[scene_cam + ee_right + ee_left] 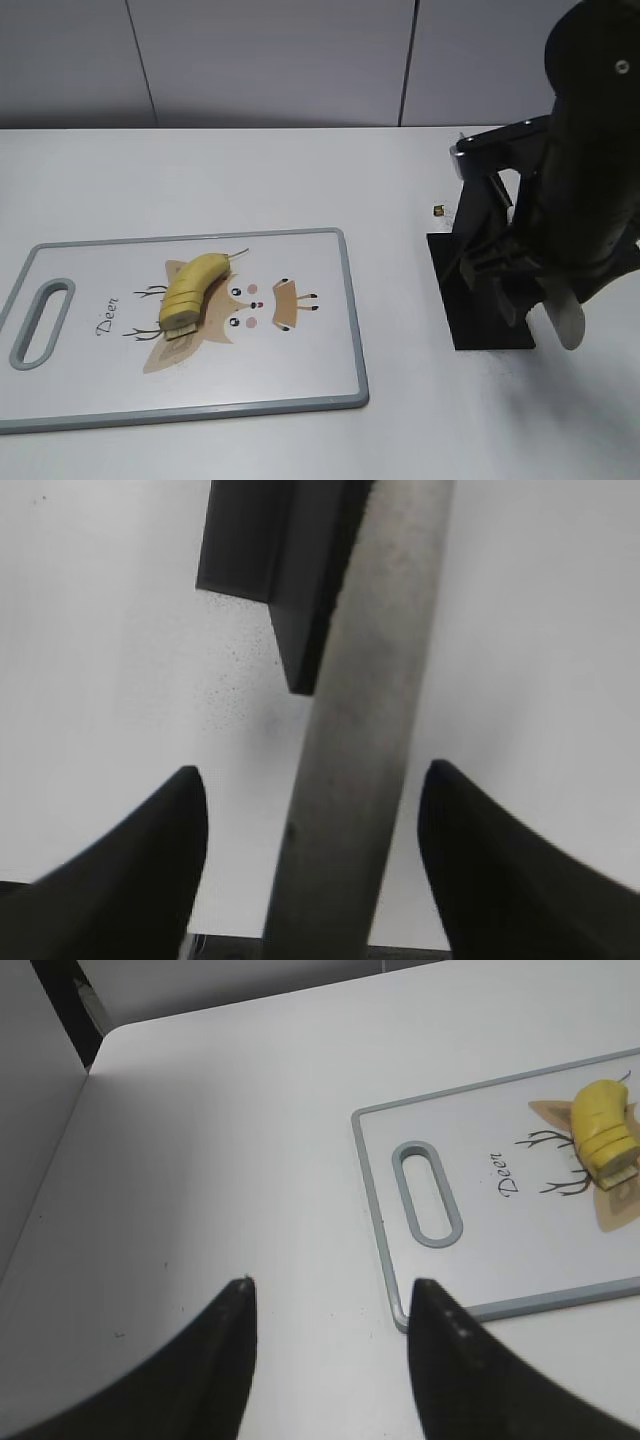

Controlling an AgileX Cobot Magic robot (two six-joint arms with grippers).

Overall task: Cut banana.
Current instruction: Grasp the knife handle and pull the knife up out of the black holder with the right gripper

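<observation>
The small curved yellow banana [194, 291] lies on the white grey-rimmed cutting board [300, 380] near the table's left edge; the left gripper [330, 1345] is spread and empty; the right gripper [312, 830] has wide fingers around a grey knife handle, grip unclear.

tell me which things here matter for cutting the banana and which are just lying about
For the job:
- banana, partly sliced at its lower end
- cutting board under it
- knife between the right gripper's fingers
- black knife stand

Just there:
- small dark speck on the table
- left gripper, open over bare table
</observation>
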